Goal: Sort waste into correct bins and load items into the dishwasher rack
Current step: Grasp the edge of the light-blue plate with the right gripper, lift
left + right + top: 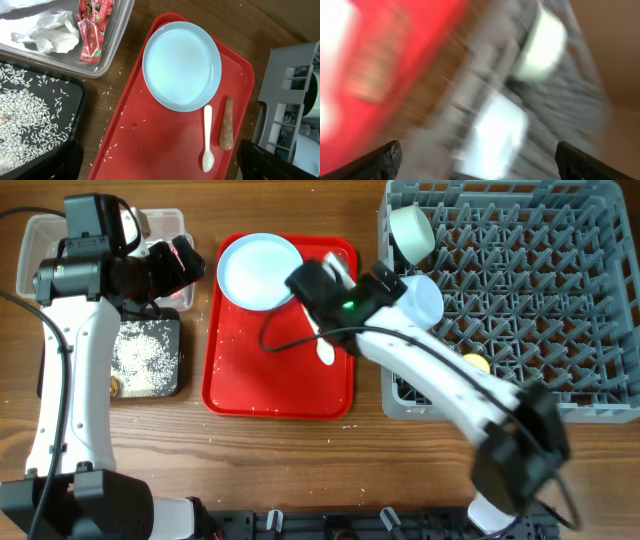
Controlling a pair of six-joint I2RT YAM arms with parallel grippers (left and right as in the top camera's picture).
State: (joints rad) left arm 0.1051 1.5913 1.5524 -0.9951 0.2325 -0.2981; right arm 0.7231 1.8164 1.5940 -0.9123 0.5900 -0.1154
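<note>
White plastic spoon [207,137]: light, stiff, slick, lies flat on red tray [150,145], beside carrot stick [226,123], handle tip at plate [181,65] rim. I'd pinch mid-handle, across it. Both spread wide, empty: right gripper [477,155], left gripper [160,150].

Red tray [270,375]: flat, rect., rounded corners, low raised rim, glossy. Lies flat on wooden desk [300,470], centre-left in overhead view, long sides running front to back. Desk: mid-brown, grain running left-right, bare wood visible all round tray. Left wrist view: tray [165,145] sits at an angle across frame, desk [132,50] showing along its left rim. Right wrist view heavily blurred: red smear [385,60] top left, brown strip beside it; no detail readable.
</note>
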